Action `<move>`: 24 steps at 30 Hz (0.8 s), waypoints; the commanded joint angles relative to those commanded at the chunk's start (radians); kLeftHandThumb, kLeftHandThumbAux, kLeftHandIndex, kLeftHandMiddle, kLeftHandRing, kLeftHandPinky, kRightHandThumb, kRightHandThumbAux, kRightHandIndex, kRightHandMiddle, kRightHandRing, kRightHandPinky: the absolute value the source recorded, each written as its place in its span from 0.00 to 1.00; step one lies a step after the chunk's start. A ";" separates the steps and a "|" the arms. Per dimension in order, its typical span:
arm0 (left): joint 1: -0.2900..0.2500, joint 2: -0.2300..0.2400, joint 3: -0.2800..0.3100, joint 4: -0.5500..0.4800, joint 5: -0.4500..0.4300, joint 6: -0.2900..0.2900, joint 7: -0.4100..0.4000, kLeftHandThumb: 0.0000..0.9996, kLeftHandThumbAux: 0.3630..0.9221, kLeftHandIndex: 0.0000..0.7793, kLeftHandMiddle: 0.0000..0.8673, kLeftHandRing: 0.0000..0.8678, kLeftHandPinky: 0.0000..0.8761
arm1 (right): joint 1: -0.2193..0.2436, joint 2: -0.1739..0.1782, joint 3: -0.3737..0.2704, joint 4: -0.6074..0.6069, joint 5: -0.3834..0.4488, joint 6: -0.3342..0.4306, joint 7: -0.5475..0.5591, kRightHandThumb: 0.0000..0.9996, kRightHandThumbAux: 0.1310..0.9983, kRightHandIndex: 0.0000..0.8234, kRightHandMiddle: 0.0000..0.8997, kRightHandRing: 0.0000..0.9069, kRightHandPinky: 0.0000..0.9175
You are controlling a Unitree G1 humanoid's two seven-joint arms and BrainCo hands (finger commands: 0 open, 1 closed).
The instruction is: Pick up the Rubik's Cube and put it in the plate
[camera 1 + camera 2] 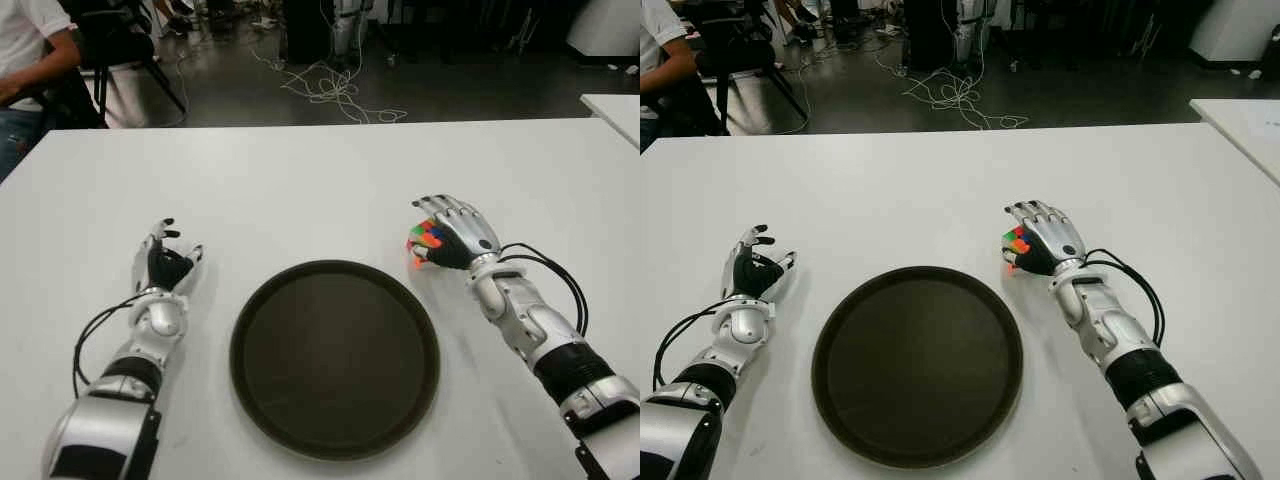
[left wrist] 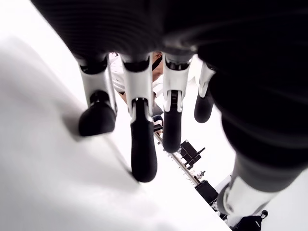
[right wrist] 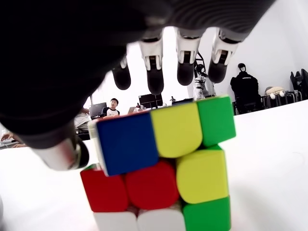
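While the right hand [image 1: 455, 233] hovered with open fingers [image 3: 153, 67] over the Rubik's Cube [image 3: 159, 163], closing squarely on opposite faces seemed advisable; the left hand [image 1: 165, 265], left of the plate [image 1: 335, 358], was open and empty.

white table [image 1: 320, 170] | floor cables [image 1: 335, 95] | seated person [image 1: 25, 60] far left

Silver-jointed arms, black-palmed hands [image 1: 455, 235], black fingertips [image 2: 143, 159], looping black wrist cables [image 1: 545, 265]

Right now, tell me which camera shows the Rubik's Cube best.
The right wrist view: the Rubik's Cube fills it, coloured faces clear under the right hand. Both eye views show only a coloured sliver beneath that hand; the left wrist view shows none.
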 joint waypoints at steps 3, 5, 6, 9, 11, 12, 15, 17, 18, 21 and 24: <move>0.001 0.000 0.002 -0.001 -0.003 -0.004 -0.001 0.23 0.69 0.23 0.36 0.41 0.43 | 0.000 0.002 -0.003 0.001 0.005 0.000 0.002 0.44 0.52 0.00 0.05 0.03 0.03; 0.001 -0.001 0.004 -0.001 -0.005 -0.006 -0.001 0.23 0.69 0.23 0.36 0.42 0.43 | 0.000 0.003 -0.005 0.002 0.007 0.000 0.003 0.43 0.52 0.00 0.05 0.03 0.03; 0.001 -0.001 0.005 0.000 -0.007 -0.007 -0.003 0.24 0.69 0.23 0.36 0.42 0.43 | 0.000 0.003 -0.006 0.002 0.009 0.000 0.006 0.43 0.52 0.00 0.05 0.03 0.03; 0.001 -0.002 0.007 0.001 -0.010 -0.007 -0.007 0.25 0.69 0.23 0.36 0.42 0.44 | -0.002 0.003 -0.008 0.004 0.013 0.002 0.013 0.43 0.53 0.00 0.05 0.03 0.03; 0.000 -0.002 0.008 0.001 -0.011 -0.005 -0.008 0.25 0.69 0.23 0.36 0.42 0.45 | -0.004 0.003 -0.010 0.008 0.014 0.000 0.015 0.43 0.53 0.00 0.05 0.03 0.04; -0.001 -0.003 0.008 0.001 -0.011 -0.004 -0.009 0.25 0.69 0.22 0.36 0.43 0.46 | -0.004 0.003 -0.010 0.010 0.015 -0.001 0.014 0.44 0.53 0.00 0.05 0.04 0.04; -0.002 -0.003 0.009 0.001 -0.011 0.000 -0.009 0.24 0.70 0.22 0.35 0.42 0.45 | -0.005 0.004 -0.011 0.014 0.016 -0.005 0.012 0.44 0.53 0.00 0.04 0.04 0.05; -0.002 -0.004 0.009 0.001 -0.011 0.003 -0.009 0.23 0.70 0.21 0.34 0.41 0.44 | -0.006 0.004 -0.011 0.018 0.015 -0.008 0.007 0.43 0.53 0.00 0.04 0.04 0.05; -0.002 -0.004 0.009 0.001 -0.012 0.003 -0.009 0.23 0.70 0.21 0.34 0.40 0.43 | -0.007 0.004 -0.012 0.021 0.015 -0.009 0.004 0.42 0.53 0.00 0.04 0.04 0.05; -0.002 -0.005 0.010 0.001 -0.013 0.002 -0.010 0.25 0.70 0.23 0.34 0.39 0.43 | -0.009 0.004 -0.012 0.025 0.014 -0.013 -0.001 0.41 0.53 0.00 0.04 0.04 0.04; -0.003 -0.005 0.008 0.002 -0.010 0.003 -0.007 0.25 0.69 0.24 0.35 0.39 0.42 | -0.011 0.004 -0.013 0.030 0.016 -0.018 0.000 0.42 0.53 0.00 0.04 0.03 0.04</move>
